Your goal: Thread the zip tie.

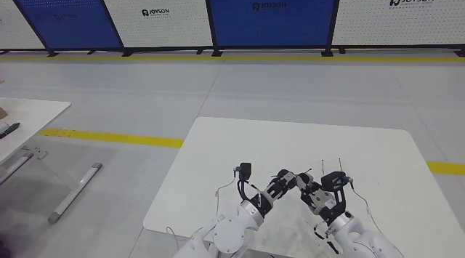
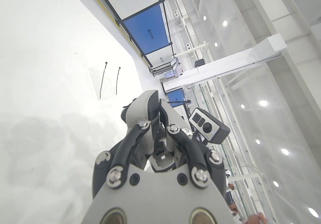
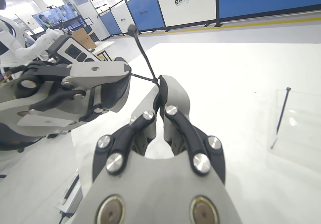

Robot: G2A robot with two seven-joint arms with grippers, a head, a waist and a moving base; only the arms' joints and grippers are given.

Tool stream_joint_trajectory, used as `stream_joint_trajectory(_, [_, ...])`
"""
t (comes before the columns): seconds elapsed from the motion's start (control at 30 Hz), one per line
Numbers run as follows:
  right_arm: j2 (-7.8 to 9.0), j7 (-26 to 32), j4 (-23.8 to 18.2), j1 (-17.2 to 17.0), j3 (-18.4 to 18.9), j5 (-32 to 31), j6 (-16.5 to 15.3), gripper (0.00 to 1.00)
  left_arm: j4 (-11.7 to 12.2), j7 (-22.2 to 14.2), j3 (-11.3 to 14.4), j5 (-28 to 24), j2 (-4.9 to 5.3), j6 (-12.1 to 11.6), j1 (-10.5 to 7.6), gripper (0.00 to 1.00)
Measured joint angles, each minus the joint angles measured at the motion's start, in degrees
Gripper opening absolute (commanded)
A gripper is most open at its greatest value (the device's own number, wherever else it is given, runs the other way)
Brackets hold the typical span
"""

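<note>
Both grippers meet above the near part of the white table (image 1: pixel 290 142). The right gripper (image 3: pixel 160 84) is clamped on the strap of a black plastic zip tie (image 3: pixel 146 58), head uppermost. The left gripper (image 2: pixel 158 103) pinches a second black tie, its small head at the right gripper's fingertips. Two spare black ties (image 2: pixel 102 79) lie just beyond, to the right.

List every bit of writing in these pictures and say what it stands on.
White fence panel: a company logo and name, a brand mark, so not quoted; the small line beneath is unreadable.
Blue fence panel: the same mark, fainter.
Screen in the room behind: too small to read.
Zip tie and table: no writing.
</note>
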Motion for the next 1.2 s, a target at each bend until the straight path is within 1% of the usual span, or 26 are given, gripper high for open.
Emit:
stream_joint_trajectory(0.5, [0.16, 0.48, 0.98, 0.7, -0.7, 0.14, -0.22, 0.0, -0.75, -0.23, 0.11, -0.07, 0.0, -1.17, 0.3, 0.0])
stream_joint_trajectory(0.87, [0.67, 0.65, 1.64, 1.11, -1.26, -0.33, -0.22, 0.0, -1.28, -0.52, 0.31, 0.19, -0.01, -1.01, 0.27, 0.0])
stream_joint_trajectory(1.2, [0.79, 0.72, 2.97, 1.93, -2.08, -0.49, -0.22, 0.0, -2.81, -0.78, -0.53, 0.31, 0.26, -1.66, 1.13, 0.0])
